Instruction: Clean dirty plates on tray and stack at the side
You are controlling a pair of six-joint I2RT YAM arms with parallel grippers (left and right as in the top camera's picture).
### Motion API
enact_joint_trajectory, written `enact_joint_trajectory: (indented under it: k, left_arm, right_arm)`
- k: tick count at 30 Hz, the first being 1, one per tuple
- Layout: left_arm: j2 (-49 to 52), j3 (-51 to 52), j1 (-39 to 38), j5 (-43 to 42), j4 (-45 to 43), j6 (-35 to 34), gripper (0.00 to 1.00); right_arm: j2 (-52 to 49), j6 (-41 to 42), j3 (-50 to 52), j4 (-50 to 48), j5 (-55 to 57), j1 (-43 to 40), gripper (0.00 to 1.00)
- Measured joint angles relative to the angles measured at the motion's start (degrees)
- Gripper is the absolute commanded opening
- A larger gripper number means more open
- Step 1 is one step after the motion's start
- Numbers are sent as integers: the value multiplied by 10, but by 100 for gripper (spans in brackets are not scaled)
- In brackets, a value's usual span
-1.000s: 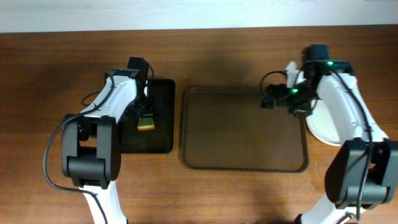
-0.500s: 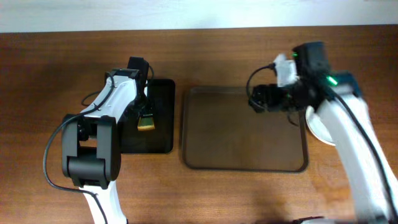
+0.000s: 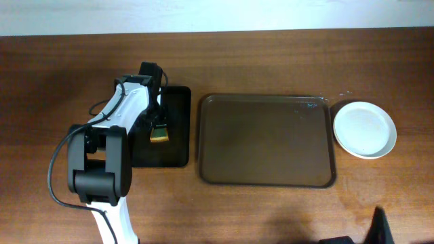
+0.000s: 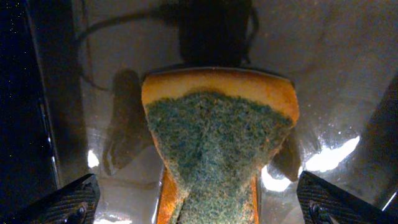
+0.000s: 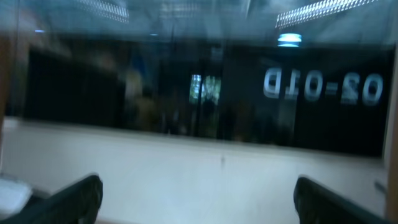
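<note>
The brown tray [image 3: 266, 177] lies mid-table with nothing on it. Right of it, on the table, rests a plain white plate [image 3: 365, 129]; whether other plates lie beneath it I cannot tell. My left gripper [image 3: 157, 120] hangs over the black tray [image 3: 173, 152], open. In the left wrist view my left gripper [image 4: 199, 208] has its fingertips [image 4: 71, 202] wide apart either side of a yellow sponge [image 4: 214, 143], green scouring face up and untouched. My right gripper [image 5: 199, 199] is open and empty, pointing at a blurred wall and dark window. Of the right arm [image 3: 377, 227], the overhead view shows only a dark sliver at the bottom edge.
A few wet glints [image 3: 313, 103] sit on the brown tray's far right corner. The black tray lies just left of the brown one, with the left arm's base [image 3: 100, 177] in front of it. Bare wood table [image 3: 271, 61] runs behind both trays.
The right arm has swung off the brown tray's far right corner and nearly left the overhead view, uncovering the white plate. The left arm and sponge have not moved.
</note>
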State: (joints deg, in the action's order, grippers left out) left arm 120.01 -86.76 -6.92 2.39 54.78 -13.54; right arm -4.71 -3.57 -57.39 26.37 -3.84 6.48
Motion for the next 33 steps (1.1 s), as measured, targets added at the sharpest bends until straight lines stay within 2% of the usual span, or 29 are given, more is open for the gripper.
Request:
enact_joint_trajectory:
  k: [4, 5, 7, 16, 23, 33]
  left_arm:
    - [0, 0, 0, 0, 0, 0, 100]
    - [0, 0, 0, 0, 0, 0, 100]
    - [0, 0, 0, 0, 0, 0, 100]
    - [0, 0, 0, 0, 0, 0, 100]
    - [0, 0, 0, 0, 0, 0, 100]
    - [0, 0, 17, 0, 0, 0, 100]
  right_arm:
    - [28, -3, 244, -306, 2, 0, 98]
    - [32, -3, 296, -361, 2, 0, 98]
    - [36, -3, 355, -403, 2, 0, 98]
    - [38, 4, 559, -392, -6, 0, 98]
    - [41, 6, 568, -235, -22, 0, 98]
    - [39, 6, 568, -228, -23, 0, 98]
